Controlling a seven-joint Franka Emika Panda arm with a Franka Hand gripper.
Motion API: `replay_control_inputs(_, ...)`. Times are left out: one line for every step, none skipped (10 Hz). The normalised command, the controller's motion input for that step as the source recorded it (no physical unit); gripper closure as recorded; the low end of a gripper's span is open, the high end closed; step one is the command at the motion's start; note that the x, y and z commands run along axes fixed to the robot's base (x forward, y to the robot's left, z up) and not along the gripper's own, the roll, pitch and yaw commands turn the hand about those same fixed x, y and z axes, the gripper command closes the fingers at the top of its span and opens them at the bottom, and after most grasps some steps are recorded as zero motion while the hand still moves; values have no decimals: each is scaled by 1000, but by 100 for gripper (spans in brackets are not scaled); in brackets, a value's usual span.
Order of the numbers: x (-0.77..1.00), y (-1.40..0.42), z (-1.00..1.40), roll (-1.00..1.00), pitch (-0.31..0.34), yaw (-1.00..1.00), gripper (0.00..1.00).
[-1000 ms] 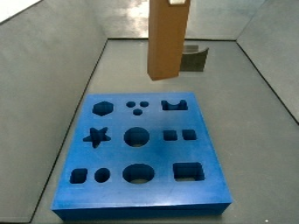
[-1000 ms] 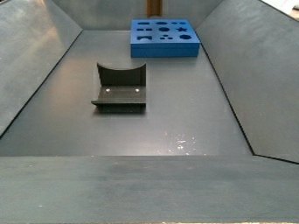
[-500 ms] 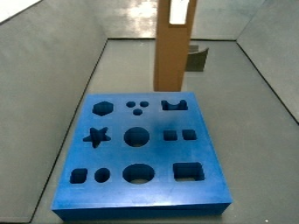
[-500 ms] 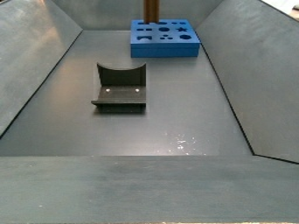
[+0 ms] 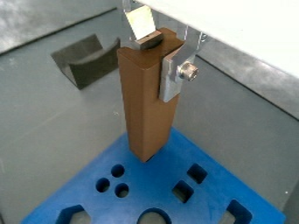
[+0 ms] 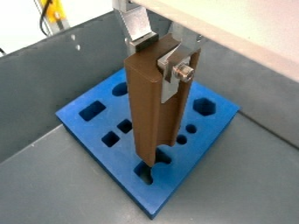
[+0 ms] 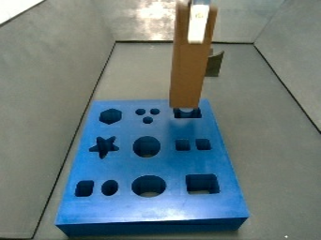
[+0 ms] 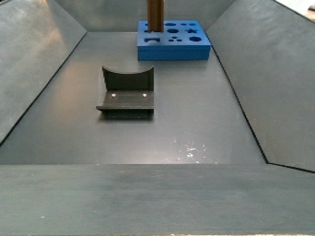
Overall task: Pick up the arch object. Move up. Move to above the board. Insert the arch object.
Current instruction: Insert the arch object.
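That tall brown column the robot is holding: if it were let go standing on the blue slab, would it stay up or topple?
Probably topple: the arch object is tall and slender. It looks stiff, showing no bend where the gripper clamps its top. Over the board its end hangs near a cut-out; seated there, it would likely stand.

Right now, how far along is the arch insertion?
Done: the arch object is picked up, lifted and carried over the board. In hand: the gripper grips its top between the fingers, and its lower end sits at the arch cut-out in a side view. Left: full seating and release; insertion depth cannot be judged.
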Motion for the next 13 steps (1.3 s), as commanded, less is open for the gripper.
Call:
replay_control_inputs(120, 0, -314, -20, 0, 0, 100)
replay_control_inputs(0, 117, -146, 0, 0, 0, 100)
replay_control_inputs(0, 0, 0, 0, 7, 0, 100)
replay_control_inputs(9, 0, -40, 0, 0, 0, 100)
replay_control_inputs(97, 0, -69, 0, 0, -6, 100)
replay_control_inputs(174, 0, -146, 0, 0, 0, 100)
replay_control_inputs(151, 0, -163, 0, 0, 0, 100)
replay_control_inputs(143, 0, -146, 0, 0, 0, 100)
replay_control_inputs(149, 0, -117, 0, 0, 0, 100)
replay_control_inputs(120, 9, -106, 0, 0, 0, 100)
replay_control_inputs(37, 74, -97, 0, 1, 0, 100)
replay_control_inputs(0, 60, -89, 0, 1, 0, 100)
replay_control_inputs(0, 46, -94, 0, 0, 0, 100)
